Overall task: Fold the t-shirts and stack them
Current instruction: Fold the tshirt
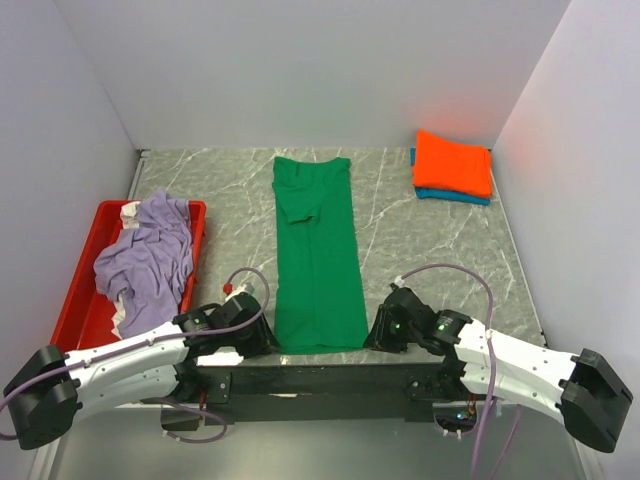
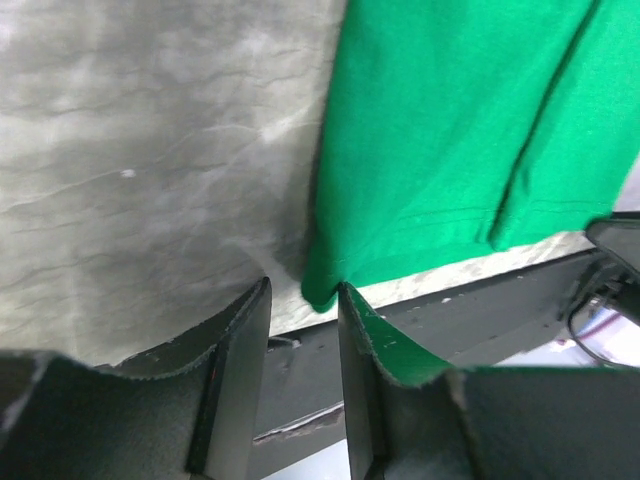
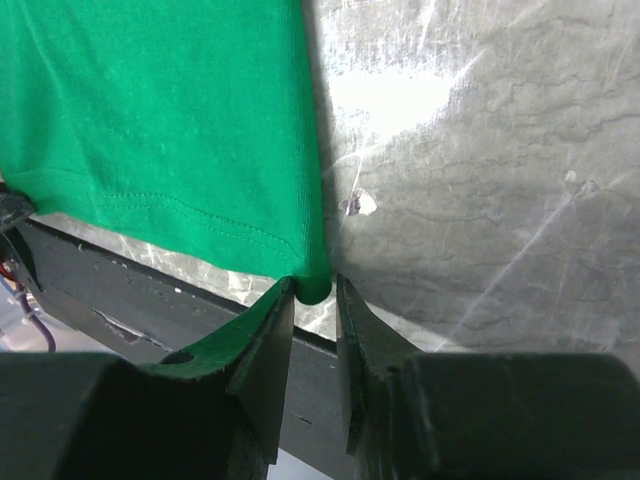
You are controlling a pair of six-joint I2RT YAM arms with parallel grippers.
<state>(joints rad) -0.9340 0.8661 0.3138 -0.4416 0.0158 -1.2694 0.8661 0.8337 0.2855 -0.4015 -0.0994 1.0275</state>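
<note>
The bright green t-shirt (image 1: 316,250) lies flat in a long, narrow folded strip down the middle of the table, its hem at the near edge. My left gripper (image 1: 268,335) sits at its near left corner. In the left wrist view the jaws (image 2: 304,285) stand apart with that corner (image 2: 322,290) at the tips. My right gripper (image 1: 375,335) sits at the near right corner. Its jaws (image 3: 315,280) are narrowly apart around the corner tip (image 3: 316,288). The orange t-shirt (image 1: 452,162) lies folded on the blue one (image 1: 455,196) at the back right. The lavender t-shirt (image 1: 150,250) is crumpled in the tray.
The red plastic tray (image 1: 85,305) stands at the left of the table. White walls close in the back and both sides. A black bar (image 1: 330,378) runs along the near table edge between the arm bases.
</note>
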